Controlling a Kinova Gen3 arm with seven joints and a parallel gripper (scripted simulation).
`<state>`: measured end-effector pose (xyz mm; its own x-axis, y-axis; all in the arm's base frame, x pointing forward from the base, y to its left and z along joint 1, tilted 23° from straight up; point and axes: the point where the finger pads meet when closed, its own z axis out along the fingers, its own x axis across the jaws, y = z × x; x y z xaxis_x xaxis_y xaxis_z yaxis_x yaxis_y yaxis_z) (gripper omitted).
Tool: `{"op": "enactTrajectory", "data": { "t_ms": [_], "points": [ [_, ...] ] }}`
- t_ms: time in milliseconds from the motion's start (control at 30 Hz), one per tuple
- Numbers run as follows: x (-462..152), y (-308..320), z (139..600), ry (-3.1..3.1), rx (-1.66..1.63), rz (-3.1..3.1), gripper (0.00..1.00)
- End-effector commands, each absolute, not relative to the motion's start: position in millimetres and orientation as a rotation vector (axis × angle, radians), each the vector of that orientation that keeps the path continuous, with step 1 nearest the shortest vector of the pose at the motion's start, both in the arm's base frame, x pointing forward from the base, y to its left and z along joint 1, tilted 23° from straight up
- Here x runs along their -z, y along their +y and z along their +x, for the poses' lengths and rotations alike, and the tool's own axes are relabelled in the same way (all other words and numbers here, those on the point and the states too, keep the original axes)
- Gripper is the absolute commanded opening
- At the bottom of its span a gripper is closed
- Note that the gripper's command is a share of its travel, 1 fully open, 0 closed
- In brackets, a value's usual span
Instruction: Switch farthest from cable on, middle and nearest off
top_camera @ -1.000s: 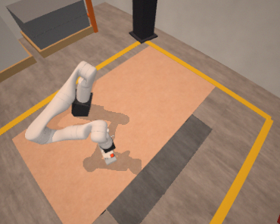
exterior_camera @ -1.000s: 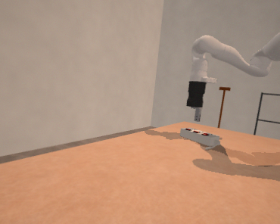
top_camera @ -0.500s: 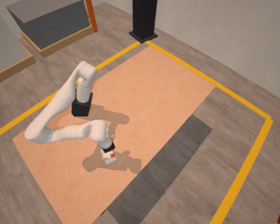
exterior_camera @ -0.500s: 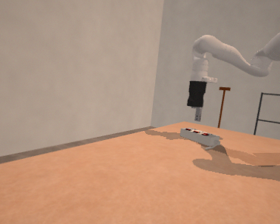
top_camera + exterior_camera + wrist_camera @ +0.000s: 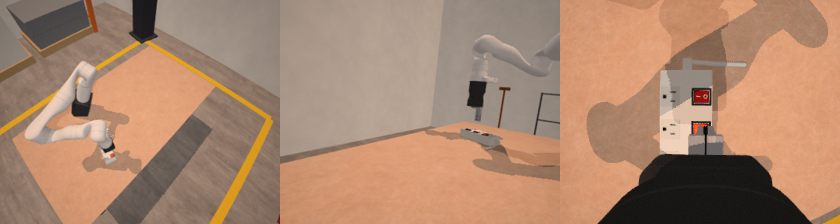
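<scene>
Power strip (image 5: 110, 160) (image 5: 479, 138) (image 5: 674, 112) flat on bench (image 5: 151, 94) (image 5: 393, 182) (image 5: 790, 130), directly below hand (image 5: 109, 152) (image 5: 477, 120) (image 5: 705, 135). Hand clenched, grasping nothing, fingertips apart from strip, above middle switch (image 5: 700, 126). Cable-side switch (image 5: 701, 96) dark red, middle one bright orange.

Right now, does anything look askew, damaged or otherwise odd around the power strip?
Nothing stands out: the power strip lies flat and right way up, with no visible damage. The wrist view hides its end under the gripper.
</scene>
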<state>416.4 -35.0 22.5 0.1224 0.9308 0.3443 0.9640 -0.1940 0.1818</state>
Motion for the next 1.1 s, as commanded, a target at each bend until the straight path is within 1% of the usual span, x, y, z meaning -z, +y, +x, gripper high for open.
{"op": "enactTrajectory", "data": {
  "t_ms": [0,1067],
  "points": [
    [-23.0,-35.5,416.7,-1.938,0.594,-2.289,0.0],
    [-6.7,-29.9,420.9,-1.938,0.595,-2.289,0.0]
  ]
}}
